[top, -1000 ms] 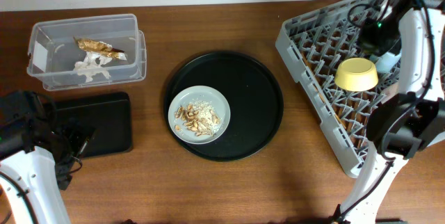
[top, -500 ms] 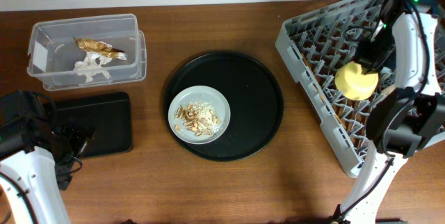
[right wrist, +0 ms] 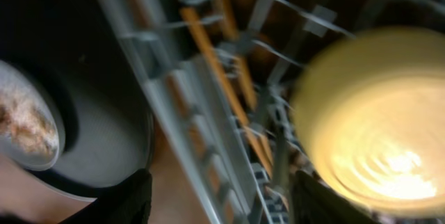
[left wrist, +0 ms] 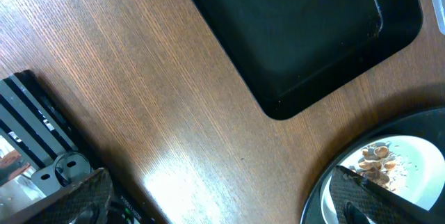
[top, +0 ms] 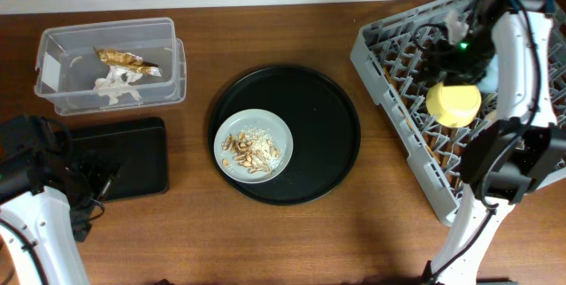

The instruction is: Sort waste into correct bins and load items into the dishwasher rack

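The yellow bowl [top: 454, 104] lies upside down and tilted among the pegs of the grey dishwasher rack [top: 398, 64]. My right gripper [top: 449, 39] hovers just beyond it, open, with nothing between its fingers. In the right wrist view the bowl [right wrist: 372, 113] is blurred at the right, beside the right gripper [right wrist: 219, 200], and the wooden chopsticks [right wrist: 222, 78] lie in the rack. The pale grey plate [top: 253, 142] holds beige food scraps. The clear tub [top: 53, 64] holds the gold wrapper [top: 128, 60] and white tissue [top: 115, 88]. My left gripper [top: 93, 188] rests open by the black rectangular tray [top: 133, 157].
The plate sits on a large round black tray [top: 327, 108] at the table's middle. In the left wrist view the left gripper [left wrist: 222, 203] is over bare wood, with the rectangular tray's corner [left wrist: 299, 50] ahead and the plate [left wrist: 389, 165] at lower right.
My right gripper tilted the upside-down yellow bowl in the rack, opened and drew back from it. The left arm has not moved.
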Controlling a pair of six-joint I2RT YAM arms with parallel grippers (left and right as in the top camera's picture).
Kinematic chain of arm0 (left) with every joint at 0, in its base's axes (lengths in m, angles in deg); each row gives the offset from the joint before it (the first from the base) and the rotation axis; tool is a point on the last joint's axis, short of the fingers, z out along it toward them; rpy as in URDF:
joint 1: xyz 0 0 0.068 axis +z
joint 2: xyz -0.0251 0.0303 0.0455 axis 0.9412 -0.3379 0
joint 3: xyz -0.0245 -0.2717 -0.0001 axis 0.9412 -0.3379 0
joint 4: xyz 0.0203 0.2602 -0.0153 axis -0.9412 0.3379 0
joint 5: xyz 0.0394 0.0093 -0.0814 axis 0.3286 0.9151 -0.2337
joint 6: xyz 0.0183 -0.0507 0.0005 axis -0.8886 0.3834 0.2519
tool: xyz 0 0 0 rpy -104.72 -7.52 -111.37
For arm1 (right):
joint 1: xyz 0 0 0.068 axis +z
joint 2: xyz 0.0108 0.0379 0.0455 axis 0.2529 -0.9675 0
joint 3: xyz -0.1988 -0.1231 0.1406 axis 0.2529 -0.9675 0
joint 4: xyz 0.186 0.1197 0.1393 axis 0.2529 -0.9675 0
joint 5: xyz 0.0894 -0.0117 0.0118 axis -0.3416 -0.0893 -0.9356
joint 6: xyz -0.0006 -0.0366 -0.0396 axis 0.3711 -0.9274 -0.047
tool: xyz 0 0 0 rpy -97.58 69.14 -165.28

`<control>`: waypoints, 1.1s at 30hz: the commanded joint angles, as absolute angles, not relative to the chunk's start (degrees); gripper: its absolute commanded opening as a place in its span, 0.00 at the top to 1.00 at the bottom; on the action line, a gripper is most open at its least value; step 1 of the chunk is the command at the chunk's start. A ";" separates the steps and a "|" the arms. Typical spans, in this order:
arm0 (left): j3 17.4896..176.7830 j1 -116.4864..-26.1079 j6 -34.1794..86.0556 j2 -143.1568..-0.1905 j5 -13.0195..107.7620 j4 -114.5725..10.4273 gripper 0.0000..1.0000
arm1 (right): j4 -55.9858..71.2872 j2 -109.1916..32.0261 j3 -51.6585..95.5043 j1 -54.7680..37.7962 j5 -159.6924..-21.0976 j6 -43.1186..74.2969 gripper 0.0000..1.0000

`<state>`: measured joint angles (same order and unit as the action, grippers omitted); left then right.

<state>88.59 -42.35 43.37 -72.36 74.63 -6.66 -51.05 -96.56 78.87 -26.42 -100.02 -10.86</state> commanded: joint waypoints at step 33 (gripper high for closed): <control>88.52 -42.06 43.94 -72.45 75.24 -6.75 0.01 | -35.31 -95.75 60.71 -16.74 -93.25 -9.46 0.91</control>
<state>88.59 -42.35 43.37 -72.36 74.63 -6.69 -37.41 -96.47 61.06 -16.98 -92.37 -16.28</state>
